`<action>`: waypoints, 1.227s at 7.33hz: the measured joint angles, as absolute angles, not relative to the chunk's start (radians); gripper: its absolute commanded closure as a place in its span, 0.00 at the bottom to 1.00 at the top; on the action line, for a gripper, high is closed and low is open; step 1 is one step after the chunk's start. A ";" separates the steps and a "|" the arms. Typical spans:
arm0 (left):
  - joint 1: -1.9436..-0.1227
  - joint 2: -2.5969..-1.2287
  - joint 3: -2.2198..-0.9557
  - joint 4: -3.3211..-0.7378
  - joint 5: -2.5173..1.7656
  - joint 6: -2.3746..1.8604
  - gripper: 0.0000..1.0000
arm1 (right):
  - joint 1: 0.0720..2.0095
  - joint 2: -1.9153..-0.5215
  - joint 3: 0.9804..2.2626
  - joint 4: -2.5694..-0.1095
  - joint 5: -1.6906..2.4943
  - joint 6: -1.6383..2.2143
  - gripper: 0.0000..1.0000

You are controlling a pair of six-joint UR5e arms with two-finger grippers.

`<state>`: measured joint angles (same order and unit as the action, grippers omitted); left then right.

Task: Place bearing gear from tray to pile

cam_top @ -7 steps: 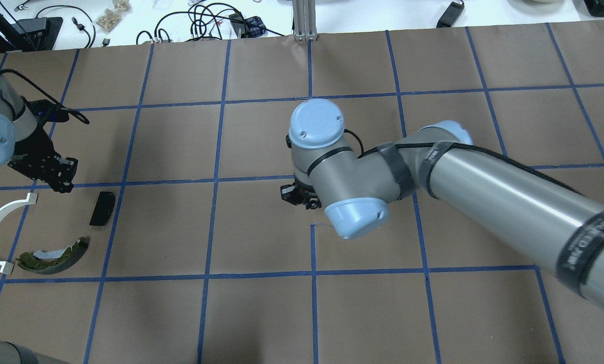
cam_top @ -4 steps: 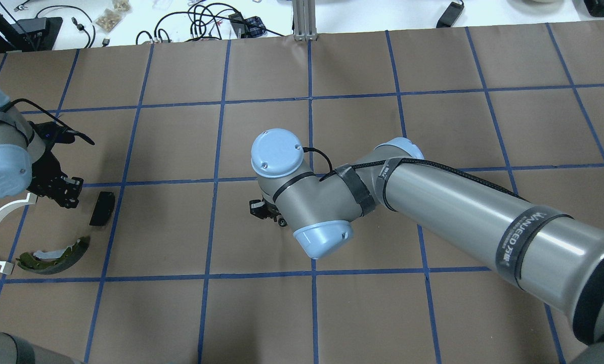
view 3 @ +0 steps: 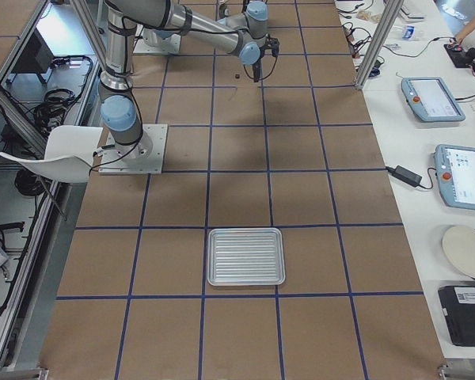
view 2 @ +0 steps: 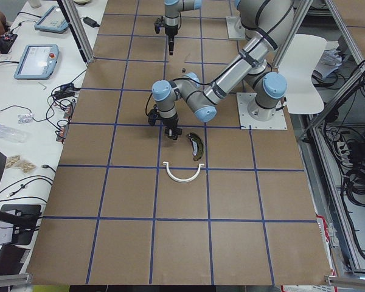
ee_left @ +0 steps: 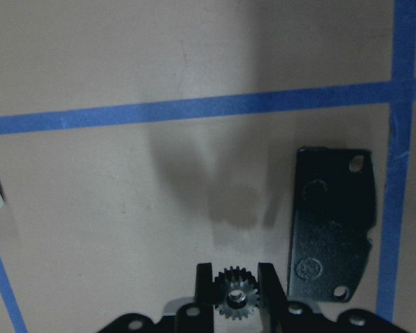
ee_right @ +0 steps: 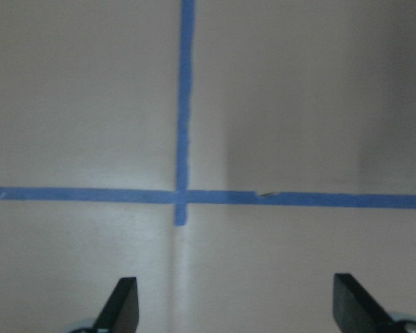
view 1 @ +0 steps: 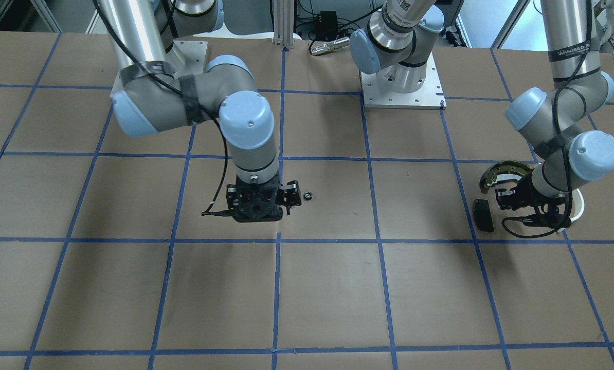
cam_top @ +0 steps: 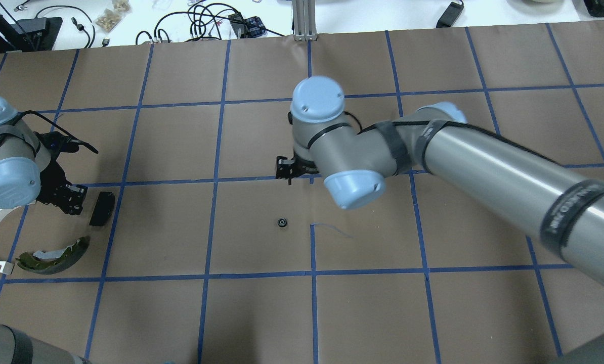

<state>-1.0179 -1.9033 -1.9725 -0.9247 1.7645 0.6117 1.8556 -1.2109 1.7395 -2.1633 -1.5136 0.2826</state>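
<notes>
Black bearing gear (ee_left: 237, 298) is pinched by left gripper (cam_top: 73, 201), just beside black pad (ee_left: 333, 232); right gripper (ee_right: 234, 291) stands spread.

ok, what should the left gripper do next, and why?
Probably ease down and open: the left gripper is shut on a small gear, right beside the black pad of the pile, and its shadow suggests it hangs above the paper.

Light: we see bright, even overhead light.
Shadows: soft, grey, ahead of left gripper (ee_left: 236, 277).
Glare: sheen on right arm (cam_top: 484, 162).
Focus: right wrist view blurred.
</notes>
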 measured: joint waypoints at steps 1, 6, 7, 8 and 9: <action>-1.007 -1.909 -1.973 -0.923 1.764 0.613 1.00 | 1.764 -1.266 1.722 -2.094 -1.512 0.231 0.00; -0.989 -1.936 -1.975 -0.884 1.767 0.617 0.00 | 1.662 -1.503 1.553 -1.667 -1.526 0.140 0.00; -0.992 -1.938 -1.975 -0.880 1.769 0.615 0.00 | 1.660 -1.518 1.551 -1.651 -1.528 0.134 0.00; -0.997 -1.932 -1.971 -0.880 1.767 0.603 0.00 | 1.658 -1.521 1.551 -1.646 -1.529 0.131 0.00; -1.004 -1.918 -1.964 -0.884 1.751 0.571 0.00 | 1.656 -1.522 1.550 -1.647 -1.529 0.129 0.00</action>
<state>-1.0039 -1.9182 -1.9644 -0.8841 1.7512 0.5710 1.6564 -1.5217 1.5503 -1.6466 -1.5292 0.1292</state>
